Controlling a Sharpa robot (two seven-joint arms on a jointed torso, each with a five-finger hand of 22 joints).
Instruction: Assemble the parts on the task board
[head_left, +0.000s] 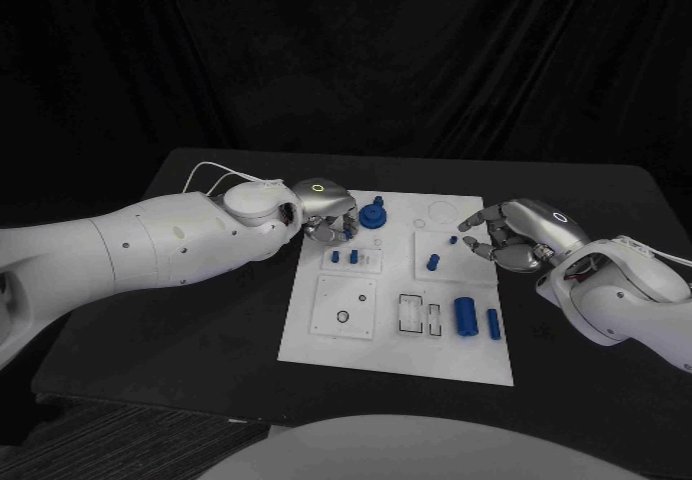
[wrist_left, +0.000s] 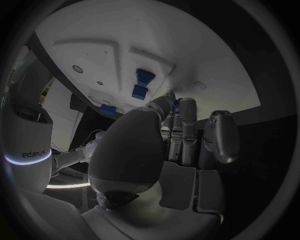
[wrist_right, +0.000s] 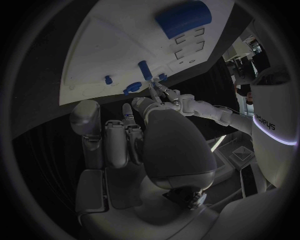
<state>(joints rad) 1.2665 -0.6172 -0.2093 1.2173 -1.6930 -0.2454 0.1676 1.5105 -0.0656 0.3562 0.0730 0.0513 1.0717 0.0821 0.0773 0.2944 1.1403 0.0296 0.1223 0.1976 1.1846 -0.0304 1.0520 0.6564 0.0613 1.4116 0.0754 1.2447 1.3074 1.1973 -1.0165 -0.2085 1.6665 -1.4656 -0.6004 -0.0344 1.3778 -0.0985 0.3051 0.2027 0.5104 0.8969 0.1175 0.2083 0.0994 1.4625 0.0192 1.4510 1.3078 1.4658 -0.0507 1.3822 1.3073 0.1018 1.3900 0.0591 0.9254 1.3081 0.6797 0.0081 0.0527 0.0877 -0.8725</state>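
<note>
Centrally in my head view lies the white task board (head_left: 397, 330), blue parts (head_left: 464, 316) scattered over it. My left hand (head_left: 326, 210) sits at its upper left corner, fingers curled beside a blue knob (head_left: 374, 214); whether they grasp anything I cannot tell. My right hand (head_left: 512, 233) hovers at its upper right edge, fingers loosely spread, holding nothing.

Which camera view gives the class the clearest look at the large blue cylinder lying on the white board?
The head view: the large blue cylinder lies whole and unobstructed on the white board, beside a thinner blue piece. The right wrist view shows it near the rim, bent by the lens. In the left wrist view I cannot pick it out.
</note>
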